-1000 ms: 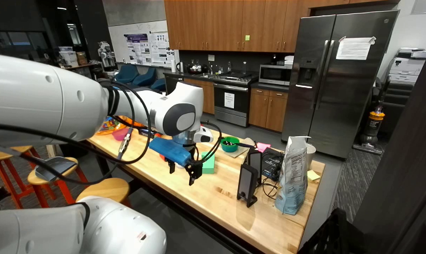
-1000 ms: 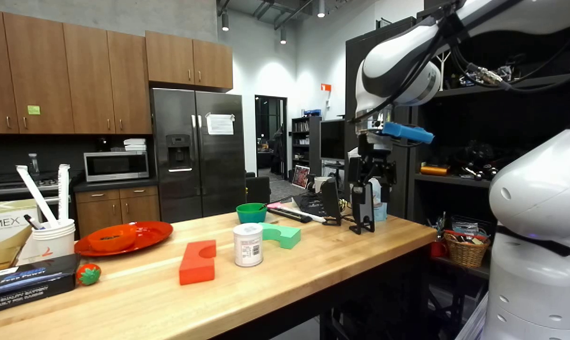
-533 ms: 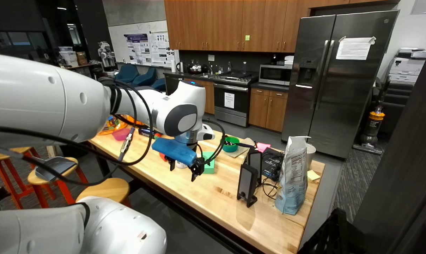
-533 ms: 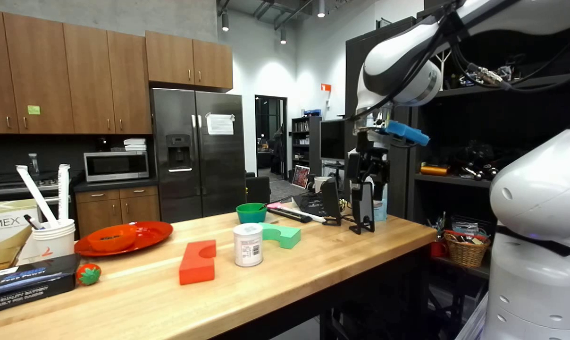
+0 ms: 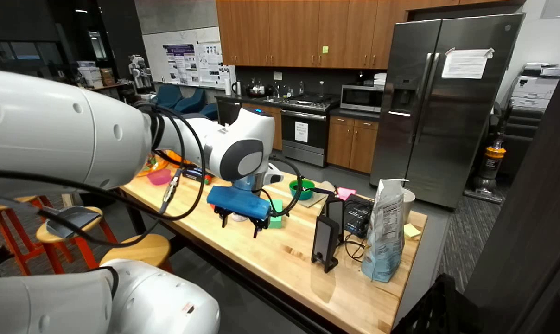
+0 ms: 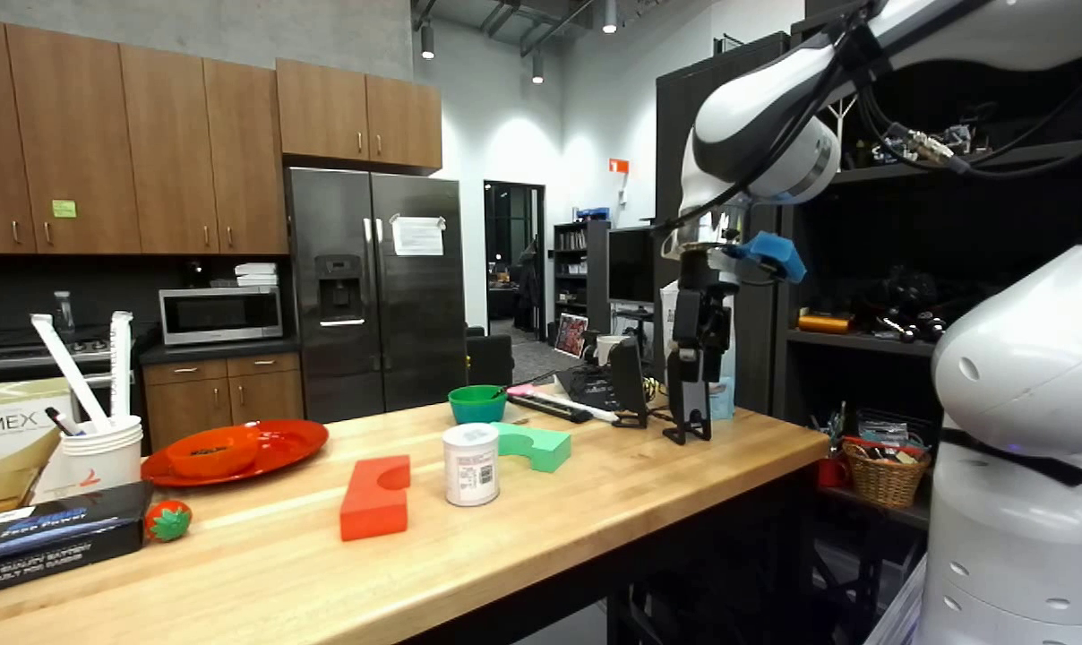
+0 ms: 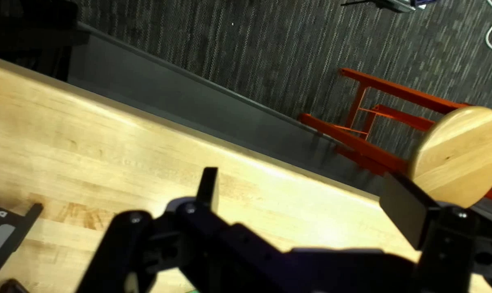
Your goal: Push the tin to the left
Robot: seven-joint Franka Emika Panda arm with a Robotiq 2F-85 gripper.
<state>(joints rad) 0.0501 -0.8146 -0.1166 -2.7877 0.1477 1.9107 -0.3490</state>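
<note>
Where the pale wooden desk [image 6: 263, 573] comes closest in an exterior view, a black printed cardboard box [image 6: 66, 537] lies at the left edge of the scene, a round red strawberry-shaped piece with green leaves [image 6: 167, 520] just beside it. Farther right, a bright red block with a curved notch [image 6: 375, 502] lies flat on the wood. Slightly farther off, a white cylindrical tin [image 6: 471, 466] with a printed label and barcode stands upright on the desk, to the right of the red block and in front of the left end of a pale green notched block [image 6: 541, 448]; whether tin and green block touch cannot be told. Well apart from the tin, a black two-fingered hand [image 7: 307, 197] on a white robot arm [image 6: 738, 116] points down above the desk, spread wide in the wrist view. Beyond the hand stand two slim black speakers [image 6: 629, 381], and deep in the background rises a dark metallic two-door refrigerator [image 6: 375, 296].
</note>
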